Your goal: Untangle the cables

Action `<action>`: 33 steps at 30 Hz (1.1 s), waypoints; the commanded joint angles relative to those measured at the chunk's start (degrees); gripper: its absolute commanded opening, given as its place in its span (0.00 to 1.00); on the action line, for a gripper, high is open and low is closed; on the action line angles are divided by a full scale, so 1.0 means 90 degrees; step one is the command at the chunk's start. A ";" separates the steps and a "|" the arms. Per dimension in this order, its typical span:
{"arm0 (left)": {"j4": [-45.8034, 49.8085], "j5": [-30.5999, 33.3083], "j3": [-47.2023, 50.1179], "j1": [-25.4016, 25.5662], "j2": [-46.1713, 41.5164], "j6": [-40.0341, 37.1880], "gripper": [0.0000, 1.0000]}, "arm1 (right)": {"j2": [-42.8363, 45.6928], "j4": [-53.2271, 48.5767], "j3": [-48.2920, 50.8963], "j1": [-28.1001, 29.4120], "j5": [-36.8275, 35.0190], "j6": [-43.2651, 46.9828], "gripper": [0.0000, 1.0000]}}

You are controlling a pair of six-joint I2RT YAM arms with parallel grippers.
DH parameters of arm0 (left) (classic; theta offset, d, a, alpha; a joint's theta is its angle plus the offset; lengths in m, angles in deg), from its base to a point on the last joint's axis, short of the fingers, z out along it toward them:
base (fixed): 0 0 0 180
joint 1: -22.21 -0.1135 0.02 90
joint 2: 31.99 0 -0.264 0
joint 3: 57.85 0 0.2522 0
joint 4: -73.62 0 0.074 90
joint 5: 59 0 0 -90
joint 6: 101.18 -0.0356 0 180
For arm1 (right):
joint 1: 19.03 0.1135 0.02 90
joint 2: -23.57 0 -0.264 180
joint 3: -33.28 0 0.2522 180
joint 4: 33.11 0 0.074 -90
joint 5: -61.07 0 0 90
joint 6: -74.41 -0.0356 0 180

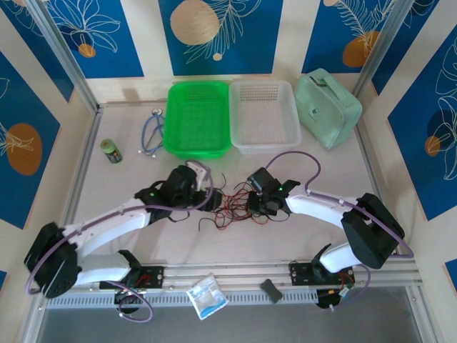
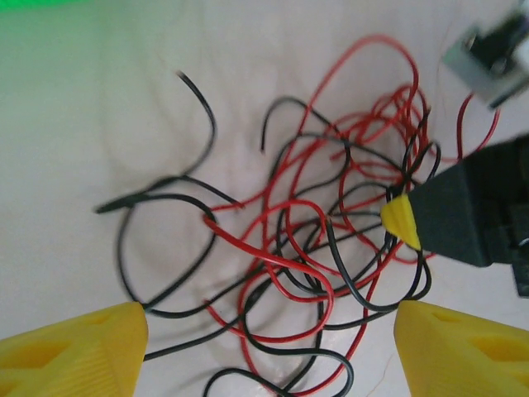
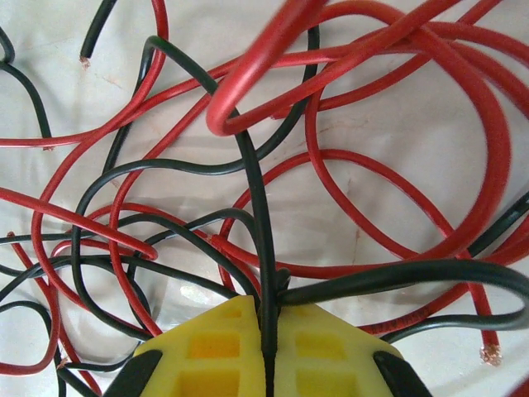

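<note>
Two baskets stand on the counter (image 1: 235, 246): one green basket (image 1: 198, 118) and, right of it, one clear basket (image 1: 264, 114). Left of the green basket lie one stethoscope (image 1: 151, 133) and one can (image 1: 110, 151). Farther right is one case (image 1: 328, 107). In front lies one tangle of red and black cables (image 1: 232, 204), too knotted to count.

No lettering is legible (the mark on the green case (image 1: 330, 107) is too small).

Thin red and black cables (image 1: 229, 203), tangled, loosely heaped
</note>
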 commanded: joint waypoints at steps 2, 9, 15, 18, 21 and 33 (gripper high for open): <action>-0.0156 -0.0229 -0.0513 0.0273 0.1017 -0.0089 0.79 | 0.0128 0.0051 0.0064 -0.0008 0.0159 -0.0028 0.01; -0.0387 -0.0449 -0.1050 0.0459 0.2631 0.0014 0.78 | 0.0173 0.0113 0.0101 -0.0009 0.0208 -0.0077 0.00; -0.0547 -0.0422 -0.1106 0.0592 0.3295 0.0097 0.72 | 0.0196 0.0122 0.0086 -0.0013 0.0199 -0.0071 0.00; -0.0567 -0.0353 -0.1052 0.0629 0.3366 0.0122 0.59 | 0.0208 0.0104 0.0075 -0.0023 0.0164 -0.0087 0.00; -0.0426 -0.0029 -0.1018 0.0632 0.3364 0.0155 0.22 | 0.0237 -0.0083 0.0062 -0.0042 -0.0013 -0.0220 0.04; 0.0319 0.1918 -0.0839 0.0604 0.2967 0.0628 0.05 | 0.0095 -0.1329 -0.0045 -0.0091 -0.0635 -0.0600 0.27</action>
